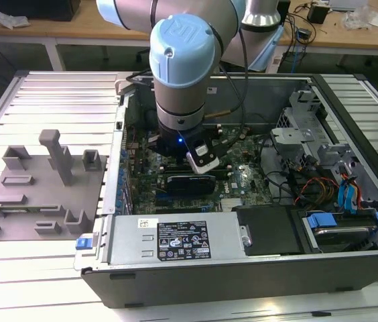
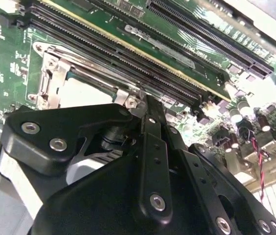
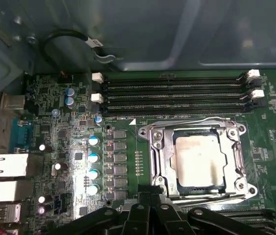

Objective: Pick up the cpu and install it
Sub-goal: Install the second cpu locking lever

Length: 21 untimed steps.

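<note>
The cpu (image 3: 199,159), a flat square chip with a pale silver top, lies inside the silver metal socket frame (image 3: 160,147) on the green motherboard (image 3: 79,142). In the second wrist view a corner of the cpu (image 2: 81,93) shows past the gripper's black body. My gripper (image 3: 150,198) hangs just off the socket's near edge, shut and holding nothing. Its black links meet at the tip (image 2: 140,103) beside the socket frame. In the exterior view the arm's wrist (image 1: 179,100) reaches down into the open computer case (image 1: 242,268).
Long black memory slots (image 3: 174,93) run beside the socket, with the case wall (image 3: 177,29) behind them. A black expansion card (image 1: 189,182) lies under the wrist. A grey holder plate (image 1: 38,194) sits outside the case at the exterior view's left. Drive cages and cables (image 1: 316,168) fill the case's right.
</note>
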Each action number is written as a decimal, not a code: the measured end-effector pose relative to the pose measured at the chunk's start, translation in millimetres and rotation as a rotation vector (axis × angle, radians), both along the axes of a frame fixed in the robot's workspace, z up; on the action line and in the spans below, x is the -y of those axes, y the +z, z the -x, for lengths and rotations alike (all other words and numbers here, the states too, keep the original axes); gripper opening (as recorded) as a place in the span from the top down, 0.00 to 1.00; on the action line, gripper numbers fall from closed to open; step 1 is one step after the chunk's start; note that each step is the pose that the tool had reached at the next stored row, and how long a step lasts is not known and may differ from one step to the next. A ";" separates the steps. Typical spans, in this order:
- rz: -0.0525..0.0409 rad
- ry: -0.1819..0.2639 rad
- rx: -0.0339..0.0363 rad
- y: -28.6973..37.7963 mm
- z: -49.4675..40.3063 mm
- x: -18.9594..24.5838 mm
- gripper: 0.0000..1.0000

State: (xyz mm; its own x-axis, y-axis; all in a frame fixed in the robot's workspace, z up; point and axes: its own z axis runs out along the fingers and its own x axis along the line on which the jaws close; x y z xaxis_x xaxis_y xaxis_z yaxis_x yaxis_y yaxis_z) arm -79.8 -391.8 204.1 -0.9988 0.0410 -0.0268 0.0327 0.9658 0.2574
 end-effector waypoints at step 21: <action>0.0704 -0.007 -0.0049 21.6 -31.5 -2.8 0.89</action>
State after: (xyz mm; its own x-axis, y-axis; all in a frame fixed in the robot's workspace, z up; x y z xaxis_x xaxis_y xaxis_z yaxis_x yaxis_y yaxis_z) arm -48.3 -389.0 225.7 -0.9986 0.0465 -0.0250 0.0409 0.9812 0.1886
